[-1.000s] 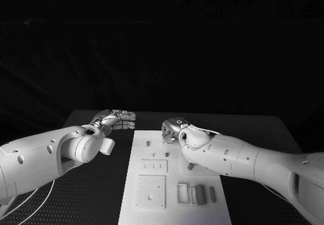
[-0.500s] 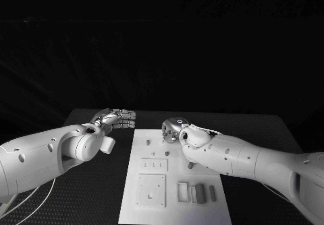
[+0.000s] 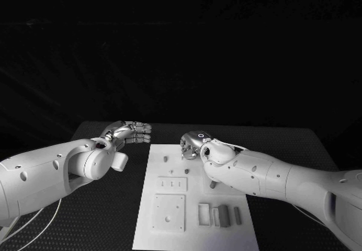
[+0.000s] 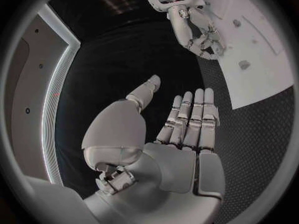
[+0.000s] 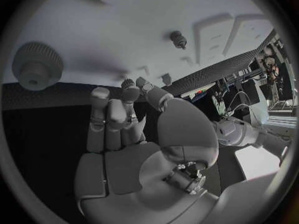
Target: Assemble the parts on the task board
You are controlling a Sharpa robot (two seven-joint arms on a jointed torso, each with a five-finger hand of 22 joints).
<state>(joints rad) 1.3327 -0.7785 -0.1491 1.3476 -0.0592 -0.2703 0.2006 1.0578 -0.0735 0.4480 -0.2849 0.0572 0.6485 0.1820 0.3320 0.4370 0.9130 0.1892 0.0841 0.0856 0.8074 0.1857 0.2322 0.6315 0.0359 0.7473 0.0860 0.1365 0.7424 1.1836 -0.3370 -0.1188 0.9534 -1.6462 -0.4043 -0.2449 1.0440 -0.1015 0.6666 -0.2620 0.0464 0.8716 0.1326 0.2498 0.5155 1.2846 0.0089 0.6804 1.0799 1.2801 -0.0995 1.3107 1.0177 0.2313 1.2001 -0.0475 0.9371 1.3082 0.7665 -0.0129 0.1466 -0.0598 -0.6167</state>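
the task board [image 3: 196, 209] lies flat in the middle of the black table [image 3: 302, 151], a white plate with raised square blocks and slots toward its near end; a row of small grey parts [image 3: 220, 215] lies side by side near its near right corner, and a few small pegs [image 3: 186, 171] stand further up; the right wrist view also shows a round knurled knob [image 5: 37, 64] and a small stud [image 5: 178, 39] on the board; the left robot hand [image 3: 129, 133] hovers off the board's far left corner, fingers straight and together, thumb apart, holding nothing; the right robot hand [image 3: 193, 144] hangs over the board's far end with fingers curled down, and a small ribbed part can be seen in it, though whether it touches the board i cannot tell; the parts look like light, rigid moulded pieces, smooth and probably slippery, so a fingertip pinch across the long sides of a bar, or round the ribbed rim of the knob, seems the safest hold
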